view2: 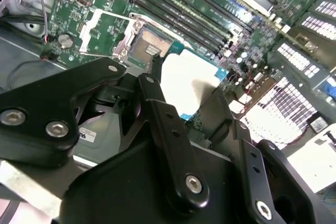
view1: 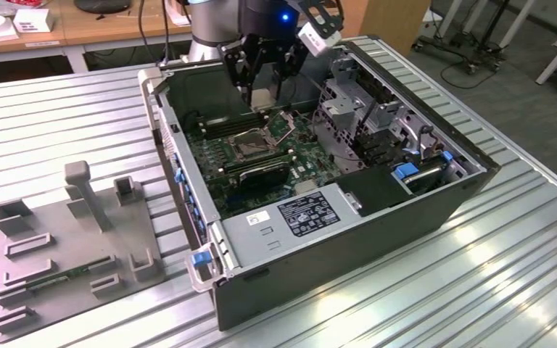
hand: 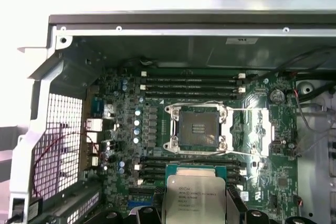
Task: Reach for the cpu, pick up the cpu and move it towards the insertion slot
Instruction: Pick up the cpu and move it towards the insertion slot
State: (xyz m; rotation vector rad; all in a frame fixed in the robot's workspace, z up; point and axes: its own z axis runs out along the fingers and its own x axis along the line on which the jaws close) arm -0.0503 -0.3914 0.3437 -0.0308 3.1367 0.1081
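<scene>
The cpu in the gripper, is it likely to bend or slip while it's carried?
The cpu looks like a flat metal-topped plate, so probably stiff. The gripper holds it by thin edges, so it could slip. It's small and thin, likely light.

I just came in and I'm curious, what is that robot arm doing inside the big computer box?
The robot's hand is holding the cpu, a small square silvery chip, inside the open computer case. It hangs just above the green motherboard, close beside the insertion slot, the square metal-framed socket where the chip belongs. The socket is open and empty, so the chip is not in yet.
</scene>
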